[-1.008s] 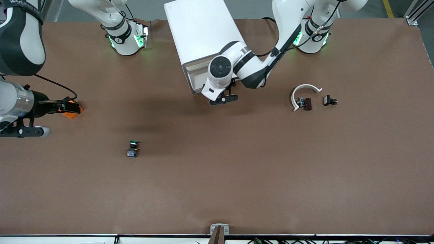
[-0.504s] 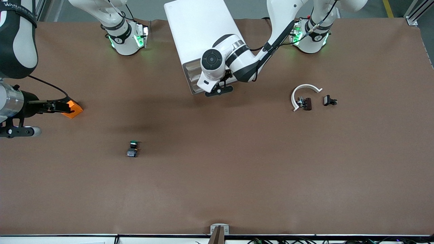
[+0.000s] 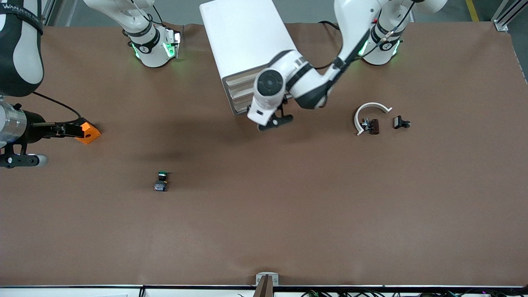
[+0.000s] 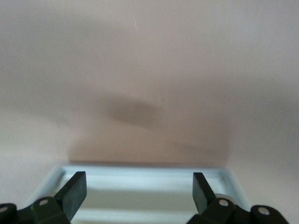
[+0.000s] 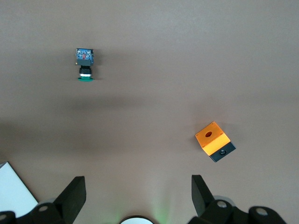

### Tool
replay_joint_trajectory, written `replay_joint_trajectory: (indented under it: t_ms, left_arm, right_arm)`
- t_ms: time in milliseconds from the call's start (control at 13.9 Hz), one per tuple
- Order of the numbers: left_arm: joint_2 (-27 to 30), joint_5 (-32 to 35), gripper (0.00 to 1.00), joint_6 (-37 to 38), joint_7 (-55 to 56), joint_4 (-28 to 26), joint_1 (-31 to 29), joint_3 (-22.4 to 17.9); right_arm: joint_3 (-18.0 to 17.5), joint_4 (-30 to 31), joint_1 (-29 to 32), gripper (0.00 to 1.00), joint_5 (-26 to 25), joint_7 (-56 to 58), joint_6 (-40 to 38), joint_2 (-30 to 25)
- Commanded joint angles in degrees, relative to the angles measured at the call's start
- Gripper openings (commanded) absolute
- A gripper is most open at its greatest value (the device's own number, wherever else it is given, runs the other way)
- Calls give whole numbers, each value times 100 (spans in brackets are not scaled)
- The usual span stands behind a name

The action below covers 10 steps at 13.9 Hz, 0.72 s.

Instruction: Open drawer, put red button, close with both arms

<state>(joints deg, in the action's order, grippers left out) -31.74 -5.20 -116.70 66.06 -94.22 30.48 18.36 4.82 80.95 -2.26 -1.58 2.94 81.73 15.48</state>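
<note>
Left black gripper [image 3: 275, 119], wide and empty, has backed off the cream drawer front [image 3: 239, 88], which now looks shut. Right black gripper [image 3: 76, 130] waits wide over the brown table [image 3: 288, 214] by the orange box [image 3: 88, 133]. No red button shows; maybe it is inside.

- A robotics lab: two arms bolted to a brown-covered table [image 3: 288, 231]
- Aluminium framing [image 3: 504, 16] at one corner (cables trailing along the near edge)
</note>
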Motion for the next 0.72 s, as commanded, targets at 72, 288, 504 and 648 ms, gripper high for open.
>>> replay_joint_trajectory:
  t_ms: [72, 288, 504, 648]
  left_arm:
    - [360, 790, 100, 753, -40, 606, -1094, 27]
    - [545, 1170, 100, 780, -49, 817, -1815, 27]
    - [765, 1433, 100, 798, -547, 896, -2361, 27]
    - [1063, 1452, 100, 981, -1136, 897, -2730, 36]
  right_arm:
    - [-112, -69, 217, 100, -132, 31, -25, -54]
    - [-121, -246, 330, 100, -97, 31, -43, -71]
    - [-121, -500, 340, 100, -97, 22, -393, -80]
    - [-121, -554, 366, 100, 42, -4, -587, -106]
